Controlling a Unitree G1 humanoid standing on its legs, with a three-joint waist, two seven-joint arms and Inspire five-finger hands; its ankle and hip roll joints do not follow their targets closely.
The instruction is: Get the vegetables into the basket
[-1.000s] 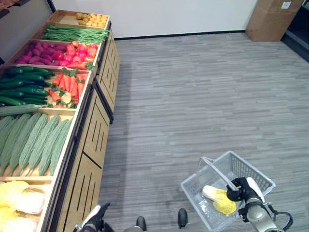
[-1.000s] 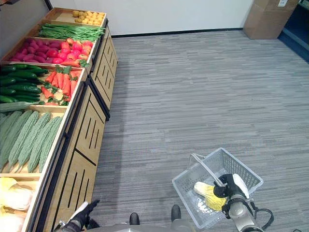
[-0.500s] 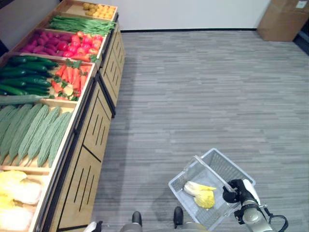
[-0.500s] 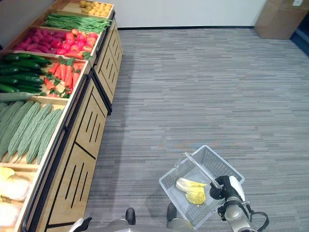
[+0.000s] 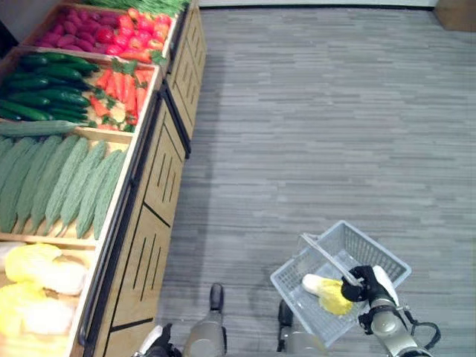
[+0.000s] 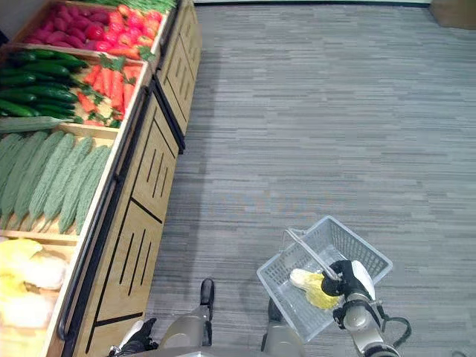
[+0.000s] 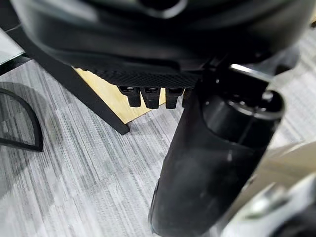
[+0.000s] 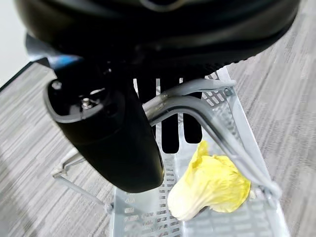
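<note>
The right hand (image 5: 370, 285) is clenched round the handle (image 8: 197, 106) of the basket (image 5: 387, 255), which hangs low over the grey floor (image 5: 312, 134), well apart from the stand (image 5: 152, 201). In the right wrist view the fingers (image 8: 170, 131) curl under the grey handle bars and the thumb (image 8: 106, 133) crosses over them. Inside the basket lies one cabbage (image 5: 327, 292), pale at the stalk and yellow at the leaf, resting on the basket's bottom just beside the hand.

The left hand (image 5: 158, 343) shows at the lower edge of the left eye view, near the stand's front. In its wrist view the fingers (image 7: 150, 96) hang straight and relaxed and hold nothing, with the stand's wooden front past them.

The stand runs along the left side, its wooden bins set in a row. The nearest bin holds more cabbages (image 5: 33, 286). Next come bitter gourds (image 5: 63, 182) laid side by side, then cucumbers (image 5: 41, 93) beside carrots (image 5: 123, 93), then red vegetables (image 5: 111, 26) that I cannot tell apart, and at the far end green beans.
</note>
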